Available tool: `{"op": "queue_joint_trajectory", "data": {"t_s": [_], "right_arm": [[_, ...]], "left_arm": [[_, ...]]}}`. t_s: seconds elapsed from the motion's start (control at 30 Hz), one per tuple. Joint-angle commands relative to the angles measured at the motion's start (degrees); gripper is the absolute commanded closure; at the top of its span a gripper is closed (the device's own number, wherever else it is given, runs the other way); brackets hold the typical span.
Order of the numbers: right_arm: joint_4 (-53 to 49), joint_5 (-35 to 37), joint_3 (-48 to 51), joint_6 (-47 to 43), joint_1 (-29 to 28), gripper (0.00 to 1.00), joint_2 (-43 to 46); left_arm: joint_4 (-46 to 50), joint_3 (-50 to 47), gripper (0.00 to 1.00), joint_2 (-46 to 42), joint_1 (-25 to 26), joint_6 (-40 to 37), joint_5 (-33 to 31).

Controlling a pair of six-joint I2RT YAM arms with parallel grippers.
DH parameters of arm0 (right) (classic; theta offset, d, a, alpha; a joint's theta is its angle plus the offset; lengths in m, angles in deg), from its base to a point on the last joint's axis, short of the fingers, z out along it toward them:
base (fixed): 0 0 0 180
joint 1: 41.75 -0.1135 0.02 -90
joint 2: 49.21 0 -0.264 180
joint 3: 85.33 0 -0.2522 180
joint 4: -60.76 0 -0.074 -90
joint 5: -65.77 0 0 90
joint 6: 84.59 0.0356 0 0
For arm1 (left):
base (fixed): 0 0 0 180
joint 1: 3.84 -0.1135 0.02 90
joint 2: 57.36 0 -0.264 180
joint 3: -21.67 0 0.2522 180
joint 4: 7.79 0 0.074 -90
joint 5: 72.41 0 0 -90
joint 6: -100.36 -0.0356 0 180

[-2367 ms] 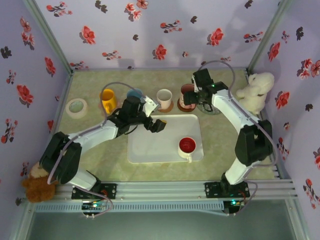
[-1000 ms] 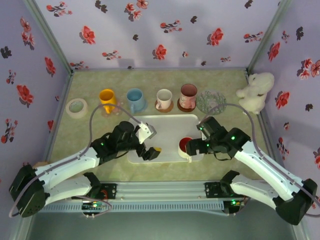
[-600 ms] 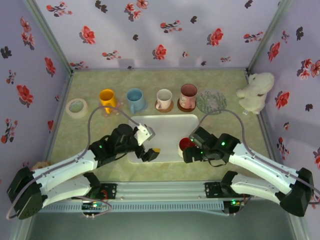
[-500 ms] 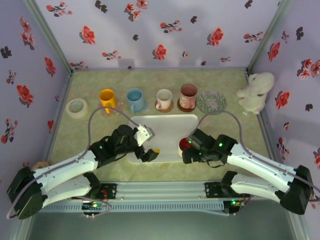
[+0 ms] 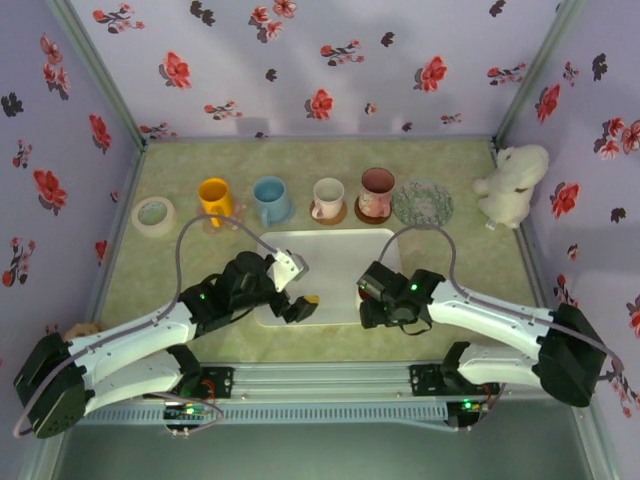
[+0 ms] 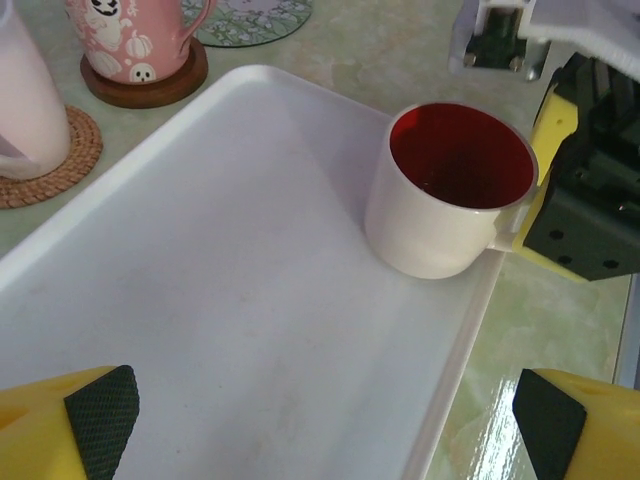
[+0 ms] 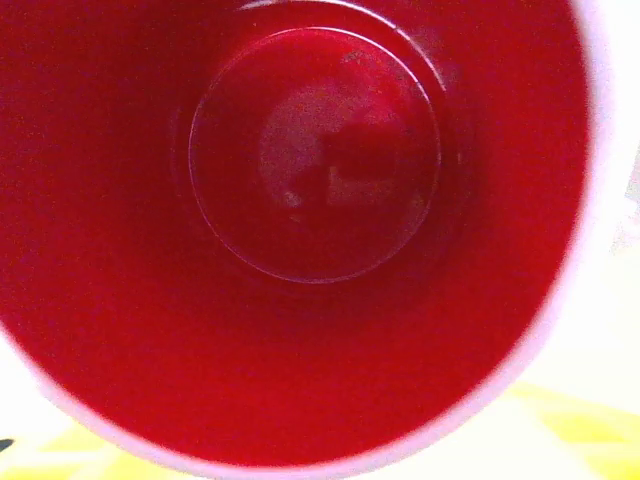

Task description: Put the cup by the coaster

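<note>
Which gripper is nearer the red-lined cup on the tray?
Right. The right gripper is directly over the cup, at its handle; the left gripper hovers across the tray, clear of it.

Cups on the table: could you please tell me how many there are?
5. Four stand in the back row: yellow cup, blue cup, cream cup and pink cup. A red-lined cup sits on the tray. Another could be hidden from view.

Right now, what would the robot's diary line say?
cup: upright on tray | right fingers: at cup handle | left fingers: open, empty | coaster: bare
</note>
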Motion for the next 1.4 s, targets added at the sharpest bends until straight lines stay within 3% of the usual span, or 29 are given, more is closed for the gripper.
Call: {"op": "queue_joint_trajectory", "data": {"t_s": [0.0,0.7,1.37], "right_arm": [[2.2,0.7,-0.4,-0.7,-0.5,0.35,-1.6],[1.9,1.7,-4.9,-5.0,1.1,0.60,-11.8],[-0.8,0.5,-7.3,-9.2,3.1,0.71,-12.9]], "left_arm": [[-2.9,-1.1,0.01,-0.6,0.3,-0.9,-1.8],[-6.6,-1.8,0.01,2.5,0.3,0.5,0.8],[-7.2,2.0,0.00,8.3,0.3,-0.8,2.1]]}}
